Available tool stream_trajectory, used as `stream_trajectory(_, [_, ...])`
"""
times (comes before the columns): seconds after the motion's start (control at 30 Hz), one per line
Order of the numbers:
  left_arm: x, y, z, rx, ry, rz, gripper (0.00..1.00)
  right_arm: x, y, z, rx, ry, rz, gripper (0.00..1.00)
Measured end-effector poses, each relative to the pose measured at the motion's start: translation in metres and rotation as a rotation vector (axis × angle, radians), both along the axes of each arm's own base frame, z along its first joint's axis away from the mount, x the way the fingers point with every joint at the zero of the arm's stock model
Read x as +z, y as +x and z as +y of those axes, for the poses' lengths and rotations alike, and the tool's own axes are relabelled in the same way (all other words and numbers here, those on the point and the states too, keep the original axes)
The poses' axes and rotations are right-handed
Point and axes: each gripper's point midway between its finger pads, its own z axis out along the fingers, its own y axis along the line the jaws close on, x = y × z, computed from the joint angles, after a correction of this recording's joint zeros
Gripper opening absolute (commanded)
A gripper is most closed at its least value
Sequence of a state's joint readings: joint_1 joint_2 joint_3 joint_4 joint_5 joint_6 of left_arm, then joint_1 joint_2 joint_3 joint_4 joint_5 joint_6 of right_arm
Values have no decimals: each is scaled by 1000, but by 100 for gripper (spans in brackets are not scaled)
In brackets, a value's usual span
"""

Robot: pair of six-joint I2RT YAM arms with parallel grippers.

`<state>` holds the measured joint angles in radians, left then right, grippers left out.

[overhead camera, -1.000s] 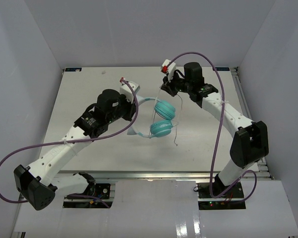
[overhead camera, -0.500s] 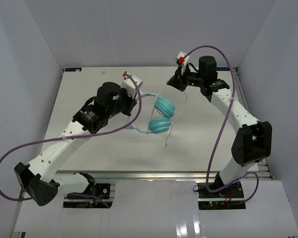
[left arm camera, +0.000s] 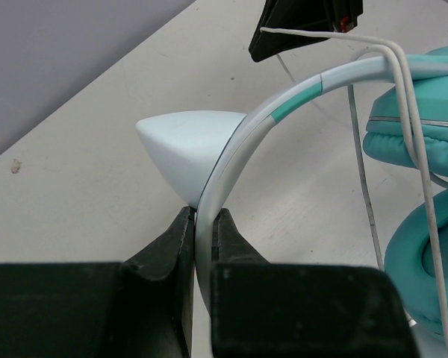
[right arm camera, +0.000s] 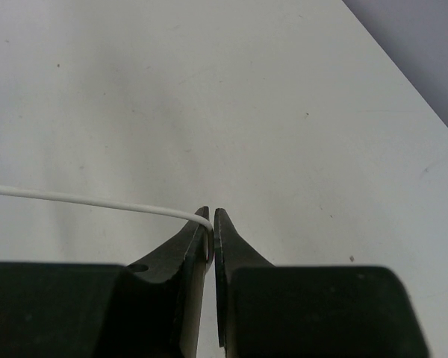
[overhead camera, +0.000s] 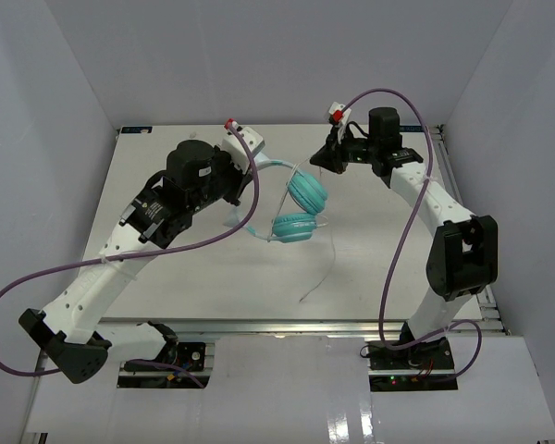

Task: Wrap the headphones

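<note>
The headphones hang above the table with both teal ear cups (overhead camera: 305, 192) (left arm camera: 425, 127) close together. My left gripper (overhead camera: 241, 190) (left arm camera: 203, 220) is shut on their pale headband (overhead camera: 270, 166) (left arm camera: 284, 104), which runs up between its fingers. The thin white cord (overhead camera: 326, 264) (right arm camera: 82, 199) crosses the headband and ear cups, and its loose end trails down to the table. My right gripper (overhead camera: 323, 159) (right arm camera: 211, 216) is behind and to the right of the ear cups. Its jaws pinch the cord at their tips, and the cord stretches away to the left.
Purple robot cables (overhead camera: 402, 240) loop around both arms. The table's metal rail (overhead camera: 453, 185) runs along the right edge and the grey enclosure walls (overhead camera: 65, 139) stand close on both sides. The cord's free end lies near the table's front edge (overhead camera: 305, 319).
The left arm has lifted the headphones a little up and back. The right gripper has barely moved. The loose end has swung toward the front.
</note>
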<state>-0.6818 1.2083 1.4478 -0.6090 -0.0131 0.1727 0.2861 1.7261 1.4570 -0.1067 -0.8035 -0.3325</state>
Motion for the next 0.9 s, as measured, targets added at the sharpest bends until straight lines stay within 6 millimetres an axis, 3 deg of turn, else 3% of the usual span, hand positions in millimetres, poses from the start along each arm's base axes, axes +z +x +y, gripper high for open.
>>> stream_trajectory(0.27, [7, -7, -9, -55, -30, 2, 0, -18, 7, -7, -11, -7, 41, 13])
stream_trajectory(0.53, [31, -6, -21, -70, -106, 1, 0, -40, -27, 11, 89, 100, 191, 12])
stream_trajectory(0.9, [84, -4, -34, -85, -243, -38, 0, -10, -53, 54, 218, 249, 232, 12])
